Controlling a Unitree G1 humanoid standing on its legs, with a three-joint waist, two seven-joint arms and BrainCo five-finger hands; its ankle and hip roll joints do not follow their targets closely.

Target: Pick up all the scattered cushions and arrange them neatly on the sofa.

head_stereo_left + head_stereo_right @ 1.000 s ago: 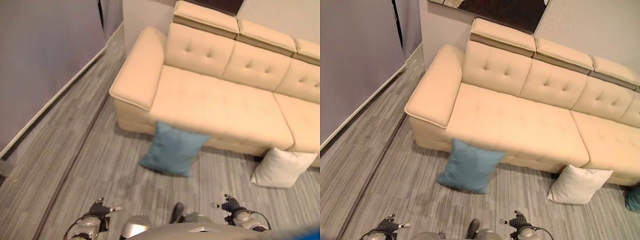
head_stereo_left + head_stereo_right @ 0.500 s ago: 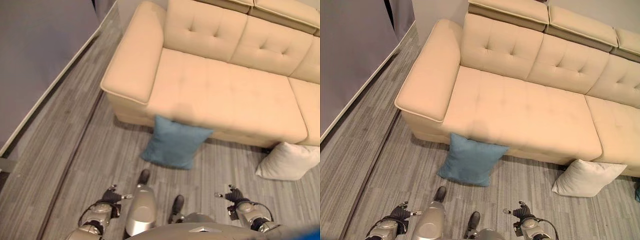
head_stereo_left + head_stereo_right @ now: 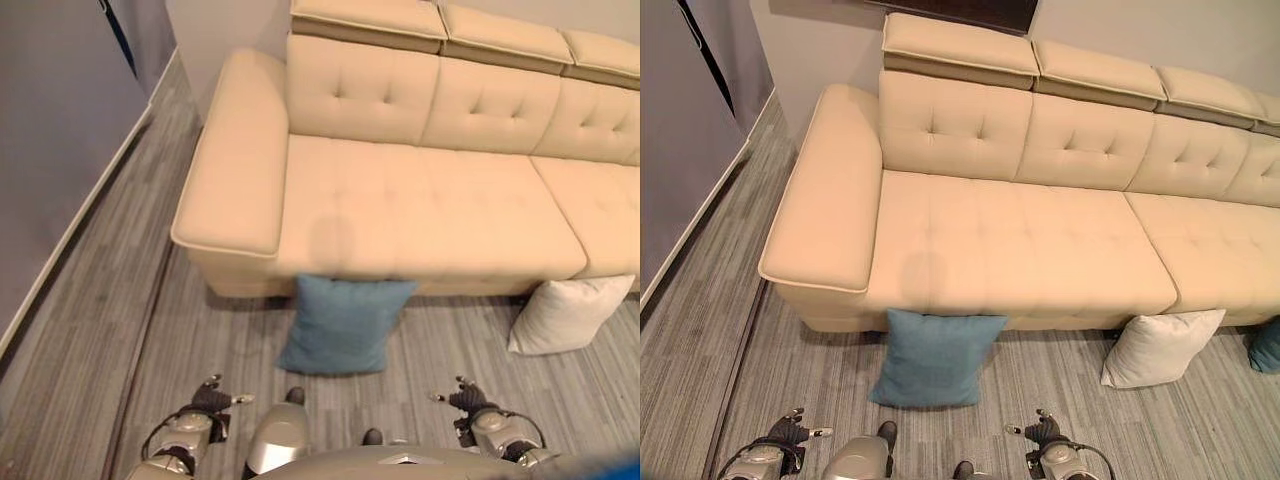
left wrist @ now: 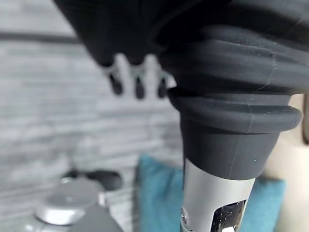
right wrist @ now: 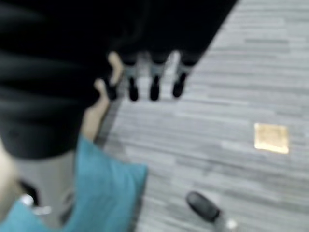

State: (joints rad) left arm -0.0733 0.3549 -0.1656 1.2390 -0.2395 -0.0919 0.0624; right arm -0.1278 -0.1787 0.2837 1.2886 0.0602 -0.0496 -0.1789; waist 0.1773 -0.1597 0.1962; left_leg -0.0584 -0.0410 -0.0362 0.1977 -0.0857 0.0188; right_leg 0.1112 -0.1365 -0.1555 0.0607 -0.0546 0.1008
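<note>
Both hands hang low and empty at the near edge of the head views, the left hand (image 3: 215, 397) and the right hand (image 3: 1042, 431), fingers relaxed and straight. Three cushions lie on the grey plank floor (image 3: 700, 330) against the front of the beige sofa (image 3: 1020, 250): a blue cushion (image 3: 932, 358) ahead, between the two hands, a white cushion (image 3: 1157, 347) further to the right, and a teal cushion (image 3: 1267, 346) at the right edge.
</note>
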